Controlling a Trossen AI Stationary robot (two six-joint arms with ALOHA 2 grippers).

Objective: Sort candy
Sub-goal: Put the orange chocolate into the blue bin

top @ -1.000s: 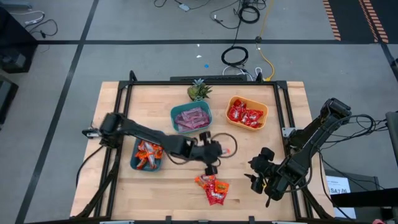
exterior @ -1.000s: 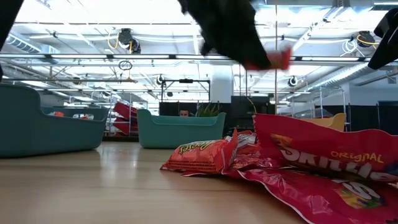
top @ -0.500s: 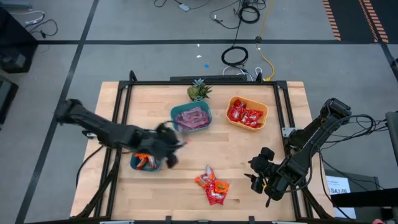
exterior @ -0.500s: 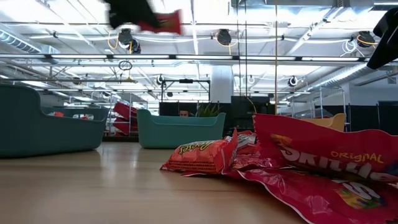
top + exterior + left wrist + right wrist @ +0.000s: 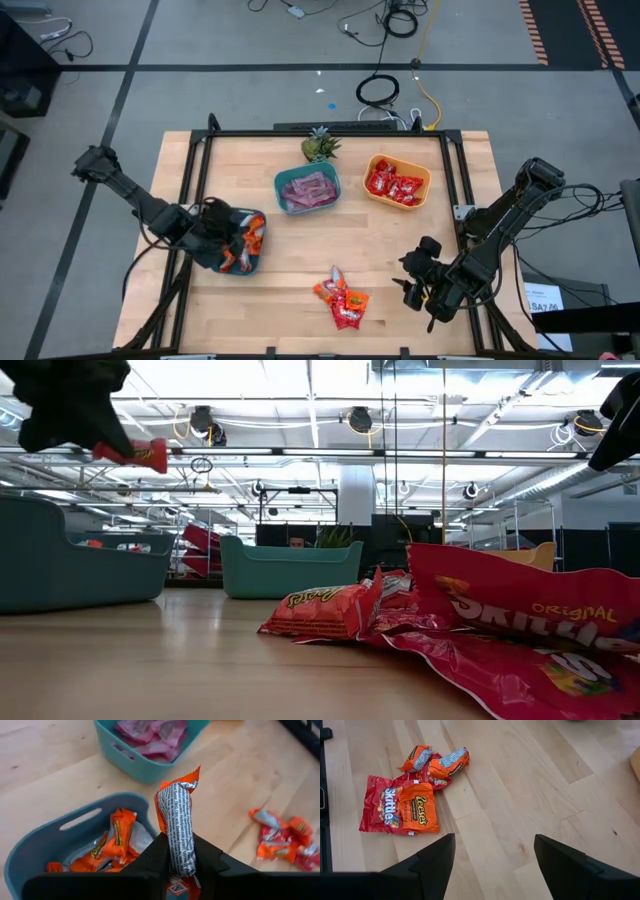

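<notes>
Swung from mid-worktop toward 9 o'clock, the left tool now pinches an orange foil-wrapped candy upright directly above the teal plastic bowl of orange candies. At 4 o'clock, the right tool waits wide open.
</notes>
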